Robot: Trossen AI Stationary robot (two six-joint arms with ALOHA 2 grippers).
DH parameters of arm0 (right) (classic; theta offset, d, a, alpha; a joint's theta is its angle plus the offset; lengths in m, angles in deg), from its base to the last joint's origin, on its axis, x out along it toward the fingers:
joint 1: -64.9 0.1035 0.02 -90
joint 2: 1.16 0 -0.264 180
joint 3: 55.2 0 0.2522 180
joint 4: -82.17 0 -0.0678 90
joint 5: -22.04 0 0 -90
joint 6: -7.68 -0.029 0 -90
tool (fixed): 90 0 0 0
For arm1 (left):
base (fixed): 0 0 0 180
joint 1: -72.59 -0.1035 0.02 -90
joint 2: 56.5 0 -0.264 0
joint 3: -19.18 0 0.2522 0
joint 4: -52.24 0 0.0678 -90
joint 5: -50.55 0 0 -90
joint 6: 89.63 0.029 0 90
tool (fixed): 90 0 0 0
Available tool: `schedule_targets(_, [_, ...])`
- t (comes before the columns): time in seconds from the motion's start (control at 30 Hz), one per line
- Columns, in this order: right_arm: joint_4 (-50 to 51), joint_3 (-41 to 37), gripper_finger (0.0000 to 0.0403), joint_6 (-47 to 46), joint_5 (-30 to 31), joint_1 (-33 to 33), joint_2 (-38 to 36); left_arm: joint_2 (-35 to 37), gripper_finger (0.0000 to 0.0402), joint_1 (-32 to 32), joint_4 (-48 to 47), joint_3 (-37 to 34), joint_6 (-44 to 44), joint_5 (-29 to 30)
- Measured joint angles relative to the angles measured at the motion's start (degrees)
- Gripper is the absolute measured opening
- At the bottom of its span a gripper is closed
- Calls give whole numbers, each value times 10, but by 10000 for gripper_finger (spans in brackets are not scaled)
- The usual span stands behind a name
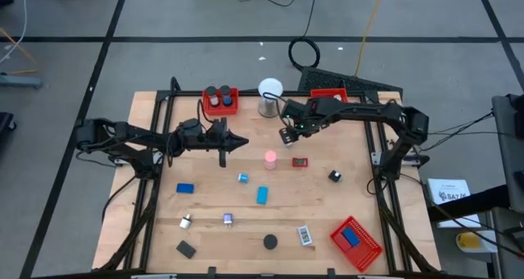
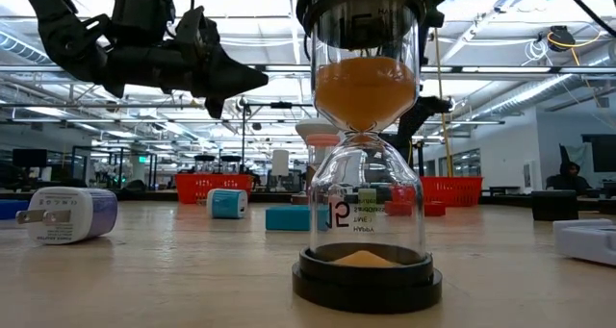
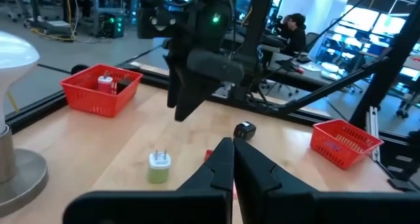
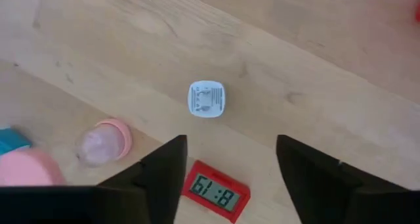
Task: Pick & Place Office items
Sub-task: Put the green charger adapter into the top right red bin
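My right gripper (image 1: 288, 137) hangs open and points down over the table's far middle, nothing between its fingers (image 4: 164, 175). Below it on the wood lie a small white plug block (image 4: 207, 99), a pink sand timer (image 4: 102, 142) and a red clock (image 4: 215, 192). My left gripper (image 1: 239, 142) is shut and empty, pointing level toward the right arm (image 3: 197, 60). Other office items lie scattered on the near half: blue blocks (image 1: 186, 188) (image 1: 262, 195), a black cube (image 1: 334, 176) and an orange-sand timer (image 2: 366, 155) standing on its black base.
Red mesh trays stand at the far left (image 1: 219, 101), the far right (image 1: 327, 92) and the near right corner (image 1: 356, 240). A white globe (image 1: 270, 95) on a metal base stands at the far edge between the two far trays. A person sits in the room beyond (image 3: 292, 27).
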Motion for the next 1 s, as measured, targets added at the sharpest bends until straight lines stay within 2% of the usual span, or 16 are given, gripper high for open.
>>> schedule_targets(0.17, [-21, 0, 269, 14, 0, 0, 32, 0, 12, -2, -6, 0, 4, 0])
schedule_targets(0.33, [-48, 0, 278, 33, 14, 0, 57, 0, 5, -6, -10, 0, 22, -2])
schedule_targets(0.67, [-70, 0, 251, 71, 15, 8, 95, 0, 4, -41, -8, 0, 13, -25])
schedule_targets(1.0, [-81, 0, 214, 76, 14, 7, 121, 0, 8, -44, -8, 0, 6, -26])
